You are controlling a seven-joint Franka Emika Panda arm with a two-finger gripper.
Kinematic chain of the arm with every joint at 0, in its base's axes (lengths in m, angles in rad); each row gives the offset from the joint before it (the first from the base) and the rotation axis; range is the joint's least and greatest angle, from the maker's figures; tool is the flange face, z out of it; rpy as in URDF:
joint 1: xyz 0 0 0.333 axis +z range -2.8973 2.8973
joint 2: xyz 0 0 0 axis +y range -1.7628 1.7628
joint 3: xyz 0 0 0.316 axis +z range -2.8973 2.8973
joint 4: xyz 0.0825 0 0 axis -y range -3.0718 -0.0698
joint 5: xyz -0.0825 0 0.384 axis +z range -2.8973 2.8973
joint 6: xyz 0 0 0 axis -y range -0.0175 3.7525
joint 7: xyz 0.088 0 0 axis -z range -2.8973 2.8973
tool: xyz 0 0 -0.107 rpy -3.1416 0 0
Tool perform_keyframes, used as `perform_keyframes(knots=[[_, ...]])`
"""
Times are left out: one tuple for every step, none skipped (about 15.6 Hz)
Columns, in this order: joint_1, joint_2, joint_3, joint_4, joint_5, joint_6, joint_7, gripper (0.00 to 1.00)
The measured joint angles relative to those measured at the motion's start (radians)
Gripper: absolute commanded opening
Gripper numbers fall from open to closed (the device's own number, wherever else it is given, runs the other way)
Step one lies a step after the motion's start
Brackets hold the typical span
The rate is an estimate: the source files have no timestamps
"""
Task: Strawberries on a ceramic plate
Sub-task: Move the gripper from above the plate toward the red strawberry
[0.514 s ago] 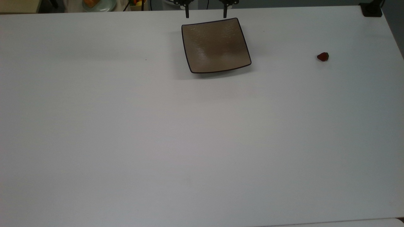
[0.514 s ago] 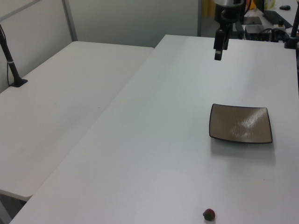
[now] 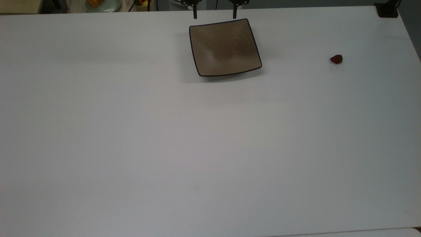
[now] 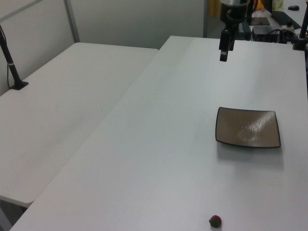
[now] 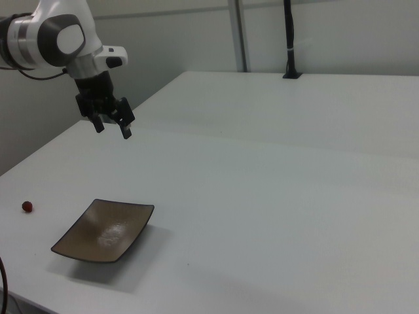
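Two black fingers of the gripper (image 3: 214, 14) hang spread wide apart with nothing between them, seen at the top edge of the top view just above the plate's upper rim; in the right view the same gripper (image 5: 112, 127) sits in the upper left of the frame, held in the air clear of the table, and in the left view it (image 4: 224, 55) appears near the top, right of centre. Behind it, the white and grey Panda arm (image 5: 55, 39) reaches in from the right view's upper left corner. Below the gripper in the right view lies the ceramic plate (image 5: 105, 230), square, glossy tan-brown with a thin dark rim and upturned corners, bare of any fruit; the top view shows it (image 3: 225, 47) in the upper middle of the frame, and the left view shows it (image 4: 248, 127) at centre right. The strawberry (image 3: 336, 59), dark red with a green cap, rests on the white table (image 3: 210, 148) well apart from the plate, at the top view's upper right; it is a small red spot at the right view's left edge (image 5: 27, 207) and sits at the bottom of the left view (image 4: 215, 221). A pale green dish (image 3: 102, 5) with something orange on it stands beyond the table at the top view's upper left.
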Motion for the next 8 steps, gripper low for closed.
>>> perform_keyframes(knots=[[0.000, 0.000, 0.000, 0.000, 0.000, 0.000, 0.000, 1.00], [0.000, 0.000, 0.000, 0.000, 0.000, 0.000, 0.000, 1.00], [0.000, 0.000, 0.001, 0.000, 0.000, 0.000, 0.000, 1.00], [0.000, 0.000, 0.002, 0.000, 0.000, 0.000, 0.000, 1.00], [0.001, 0.000, 0.002, 0.000, 0.000, 0.000, 0.000, 1.00], [0.001, 0.000, 0.003, 0.000, 0.000, 0.000, 0.000, 1.00], [0.002, 0.000, 0.006, 0.000, 0.000, 0.004, -0.001, 1.00], [0.002, 0.000, 0.011, 0.000, 0.001, 0.010, -0.001, 1.00]])
